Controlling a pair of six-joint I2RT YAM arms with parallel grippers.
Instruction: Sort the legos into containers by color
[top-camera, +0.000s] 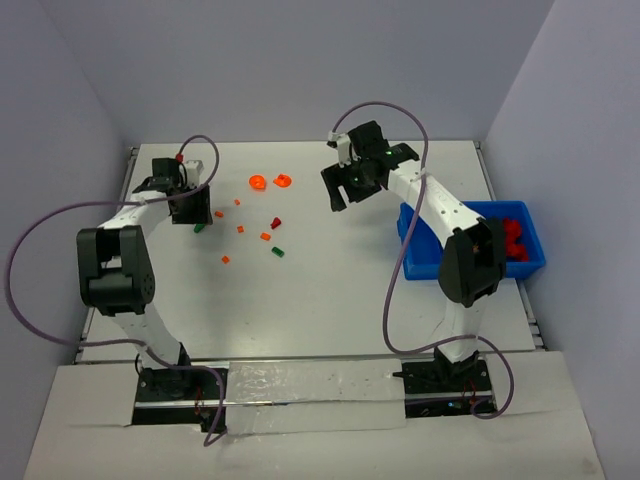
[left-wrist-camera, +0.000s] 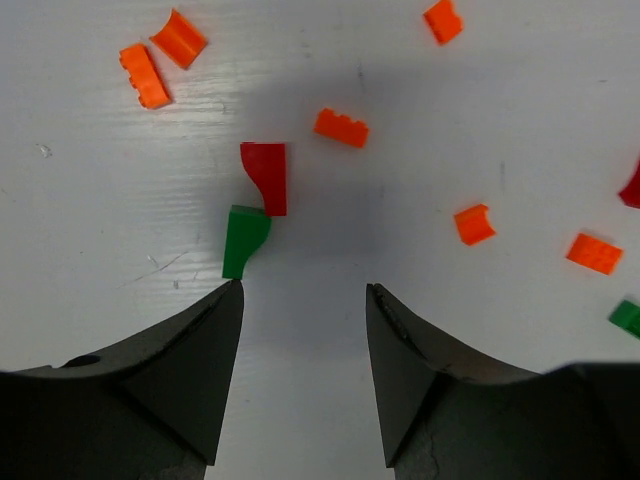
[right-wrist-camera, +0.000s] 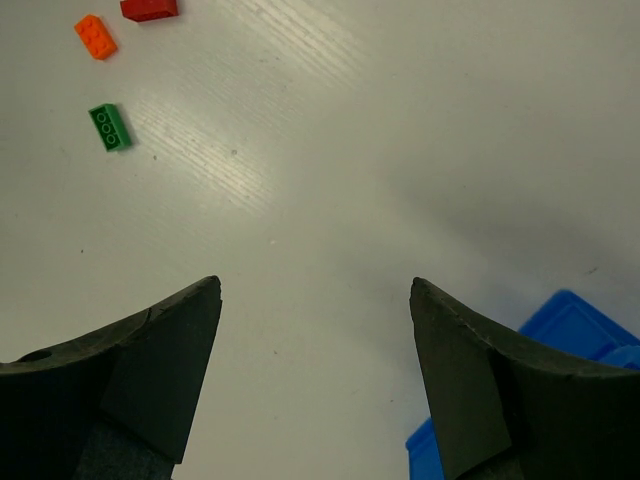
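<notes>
Green lego (left-wrist-camera: 245, 240) touching red lego (left-wrist-camera: 268, 177), left fingers (left-wrist-camera: 190, 370) parted just beside them

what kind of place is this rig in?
Probably a lab test cell: white table walled by plain panels, left arm and right arm bolted at its edge, scattered legos, a blue bin.

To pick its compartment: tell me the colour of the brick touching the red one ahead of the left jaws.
Green brick; clearest in the left wrist view.
</notes>
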